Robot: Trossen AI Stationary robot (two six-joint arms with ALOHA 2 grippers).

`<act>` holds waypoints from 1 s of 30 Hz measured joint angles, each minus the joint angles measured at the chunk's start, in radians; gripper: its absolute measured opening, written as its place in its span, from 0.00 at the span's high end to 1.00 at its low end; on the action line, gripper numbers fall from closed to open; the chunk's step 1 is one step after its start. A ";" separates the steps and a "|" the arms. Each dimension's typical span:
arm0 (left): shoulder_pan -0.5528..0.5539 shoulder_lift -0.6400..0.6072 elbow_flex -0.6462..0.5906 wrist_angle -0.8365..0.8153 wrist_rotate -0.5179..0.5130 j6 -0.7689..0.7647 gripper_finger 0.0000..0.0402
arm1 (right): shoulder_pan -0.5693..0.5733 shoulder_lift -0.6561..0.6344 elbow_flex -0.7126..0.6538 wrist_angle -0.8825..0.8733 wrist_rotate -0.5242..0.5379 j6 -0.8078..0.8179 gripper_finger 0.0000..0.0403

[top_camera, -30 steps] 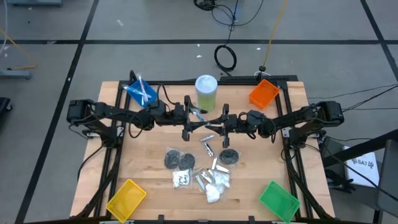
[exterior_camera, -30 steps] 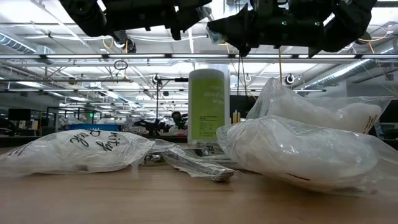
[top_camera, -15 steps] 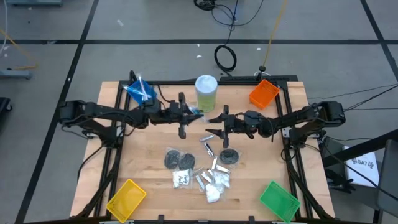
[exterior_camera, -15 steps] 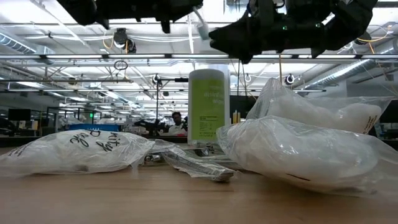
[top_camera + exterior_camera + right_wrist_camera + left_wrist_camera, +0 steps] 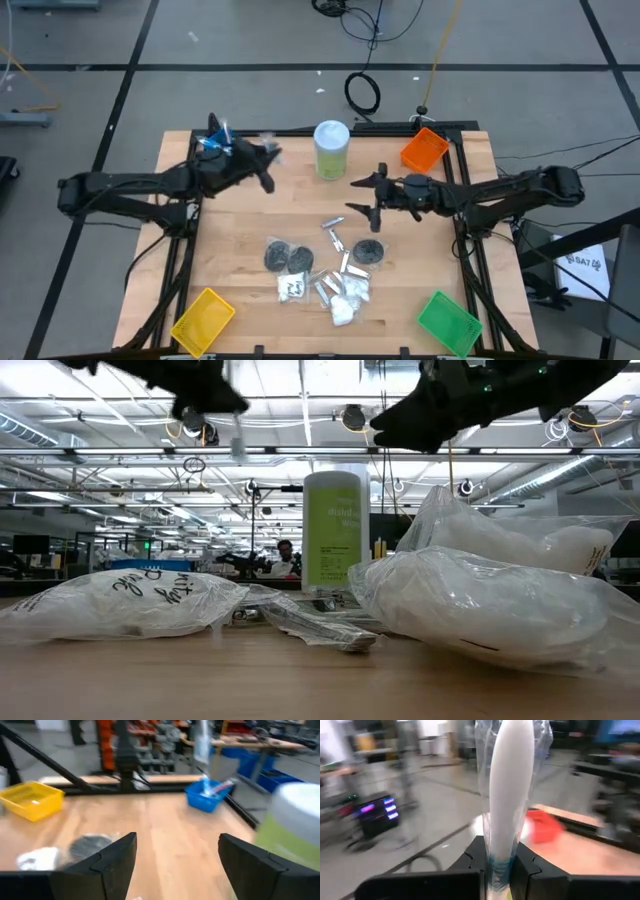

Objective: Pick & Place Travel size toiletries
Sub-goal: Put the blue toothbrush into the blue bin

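L hand (image 5: pixel 500 865) clamps wrapped white stick (image 5: pixel 506 790); R hand (image 5: pixel 177 855) wide, empty.

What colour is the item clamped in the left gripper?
White with a blue end, inside clear wrap; the left gripper holds it. Clearest in the left wrist view.

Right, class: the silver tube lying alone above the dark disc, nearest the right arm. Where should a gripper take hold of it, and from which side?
Probably mid-length on the silver tube, from straight above, fingers across its narrow width. It lies flat and apart from the dark disc, leaving room on both sides. The open right gripper hovers closest.
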 joint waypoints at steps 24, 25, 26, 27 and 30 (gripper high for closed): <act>0.612 -0.192 -0.407 -0.055 -0.061 -0.520 0.91 | 0.000 -0.024 0.000 -0.025 0.002 0.001 0.36; 0.621 -0.184 -0.407 -0.055 -0.038 -0.520 0.91 | 0.000 -0.024 0.000 -0.025 0.002 0.001 0.36; 0.629 -0.175 -0.407 -0.052 -0.019 -0.514 0.91 | 0.000 -0.024 0.000 -0.024 0.002 0.001 0.36; 0.636 -0.165 -0.407 -0.051 -0.006 -0.501 0.91 | 0.000 -0.024 0.000 -0.022 0.002 0.001 0.36; 0.658 -0.133 -0.407 -0.051 -0.016 -0.481 0.90 | 0.000 -0.024 0.000 -0.021 0.002 0.001 0.36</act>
